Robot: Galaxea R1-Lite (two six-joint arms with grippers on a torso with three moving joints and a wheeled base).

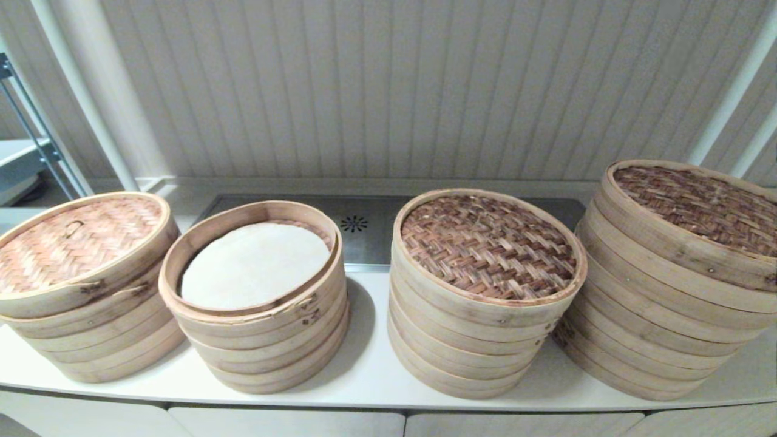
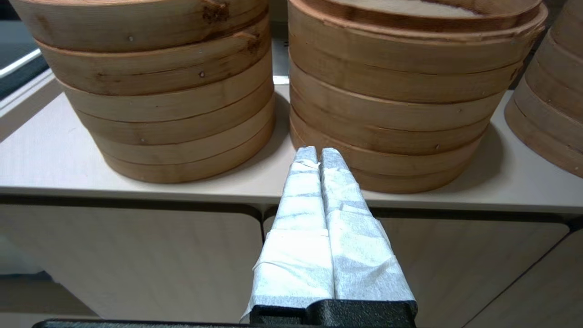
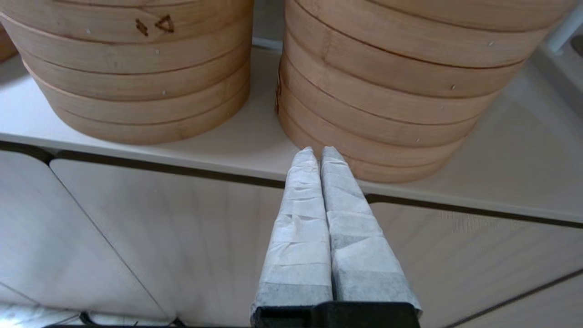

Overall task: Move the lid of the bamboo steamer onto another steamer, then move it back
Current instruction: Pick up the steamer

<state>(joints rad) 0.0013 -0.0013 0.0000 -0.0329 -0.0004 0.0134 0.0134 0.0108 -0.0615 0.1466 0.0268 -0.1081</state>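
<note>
Both tape-wrapped grippers hang below the counter's front edge with nothing in them, well apart from the stacks: the left gripper has its padded fingers pressed together and points toward the gap between the two left stacks, and the right gripper, likewise pinched closed and empty, aims at the base of the far-right stack. Held low and clear like this, neither arm appears to be working on a lid.

On the pale white countertop, four stacks of round bamboo steamers stand in a row. At 9 o'clock, the pale woven bamboo lid with a small loop handle sits on the leftmost stack, slightly askew. Just beside it, the open steamer stack lined with a white cloth disc has no lid, probably the other station for the swap. Toward 3 o'clock stand two taller stacks under darker brown woven lids, the farthest tilted. Behind them, at 12 o'clock, lies a grey metal drain tray.
</note>
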